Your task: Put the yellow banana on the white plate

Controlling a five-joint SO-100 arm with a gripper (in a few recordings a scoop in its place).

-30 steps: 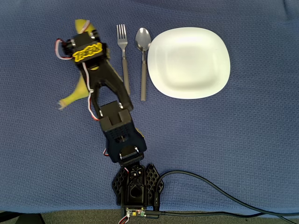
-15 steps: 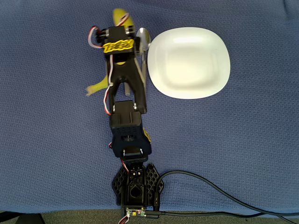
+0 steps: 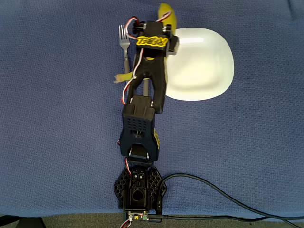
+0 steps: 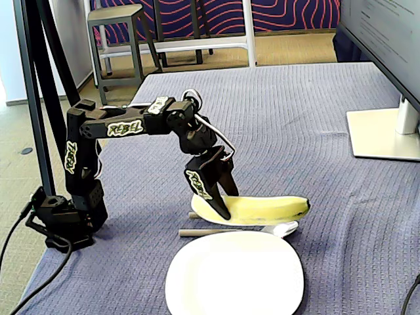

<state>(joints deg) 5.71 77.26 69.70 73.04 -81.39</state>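
Note:
My gripper [image 4: 223,209] is shut on the yellow banana [image 4: 262,209] around its middle and holds it roughly level, just above the cloth. In the overhead view the arm's wrist [image 3: 153,41] covers the banana's middle. The banana's yellow tip [image 3: 166,13] sticks out above the wrist and the pale stem end [image 3: 119,78] shows at lower left. The white plate [image 3: 204,61] lies bare right beside it, and the arm overlaps the plate's left edge. In the fixed view the plate [image 4: 236,275] sits just in front of the banana.
A fork [image 3: 124,40] lies left of the arm. A spoon [image 4: 275,230] lies between the banana and the plate. A monitor stand [image 4: 384,134] is at the far right. A black cable [image 3: 213,190] runs from the arm's base [image 3: 137,192].
The gripper has swung to the right with the banana, from left of the fork to over the cutlery at the plate's left edge. The spoon is now covered in the overhead view.

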